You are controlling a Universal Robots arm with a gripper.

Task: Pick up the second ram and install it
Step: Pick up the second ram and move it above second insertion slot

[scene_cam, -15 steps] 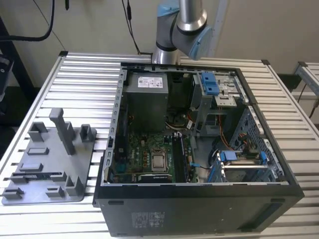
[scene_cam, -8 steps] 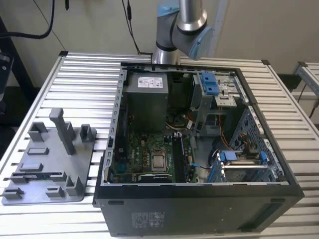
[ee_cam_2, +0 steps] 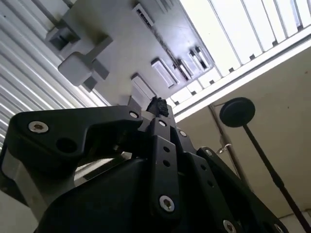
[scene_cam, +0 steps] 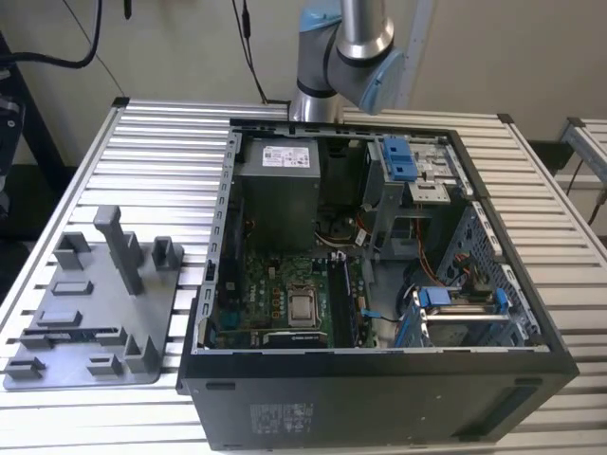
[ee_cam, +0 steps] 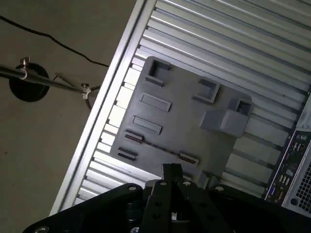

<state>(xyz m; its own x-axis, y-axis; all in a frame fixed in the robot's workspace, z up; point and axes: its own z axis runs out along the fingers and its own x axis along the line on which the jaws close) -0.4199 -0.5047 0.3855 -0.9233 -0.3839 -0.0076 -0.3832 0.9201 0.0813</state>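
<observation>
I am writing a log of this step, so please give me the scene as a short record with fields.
jaws: shut, holding nothing, above the plate in both wrist views
plate: grey, on the table, at the exterior view's left of the case
ram: apparently the thin dark strip lying in the plate, not yet picked
case: open, motherboard exposed
</observation>
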